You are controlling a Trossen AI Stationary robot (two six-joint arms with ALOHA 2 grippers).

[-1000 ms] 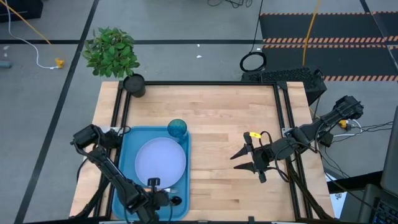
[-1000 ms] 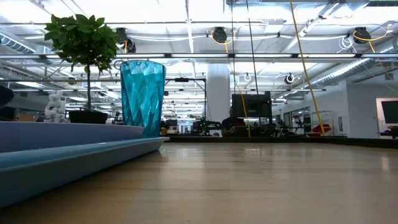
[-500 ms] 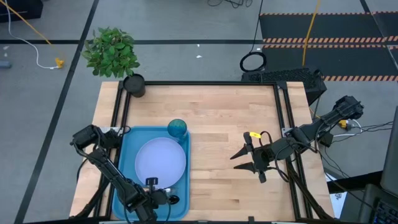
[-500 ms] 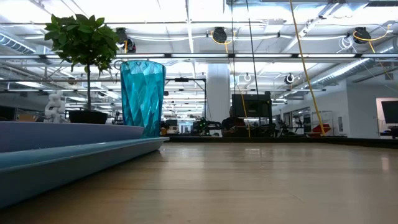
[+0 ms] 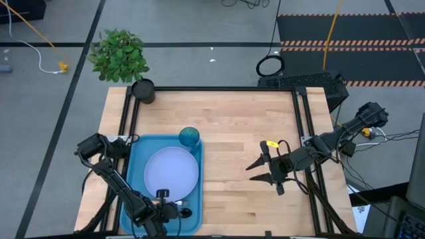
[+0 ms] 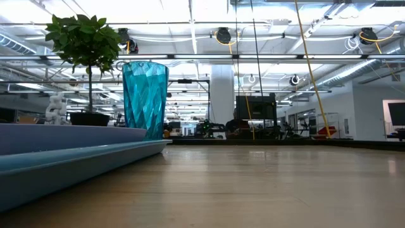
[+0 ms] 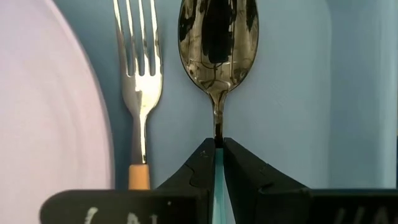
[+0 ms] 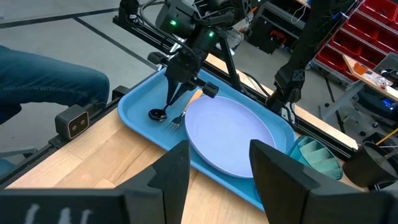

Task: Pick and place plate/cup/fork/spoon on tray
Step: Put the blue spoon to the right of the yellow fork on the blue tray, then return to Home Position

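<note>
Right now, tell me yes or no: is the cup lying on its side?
No, the cup stands upright on the tray in the low view.

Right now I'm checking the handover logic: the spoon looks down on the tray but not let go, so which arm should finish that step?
Left. The left gripper is shut on the spoon, beside the fork on the tray. The right gripper hangs open over bare table, well away.

Past two dark, parted fingers [image 8: 168, 177], the blue tray [image 8: 134, 115] lies on the wooden bench [image 8: 81, 177]. It holds the plate [image 8: 230, 134], with the fork [image 8: 177, 119] and spoon [image 8: 157, 114] beside it beneath the left gripper [image 8: 176, 93].
</note>
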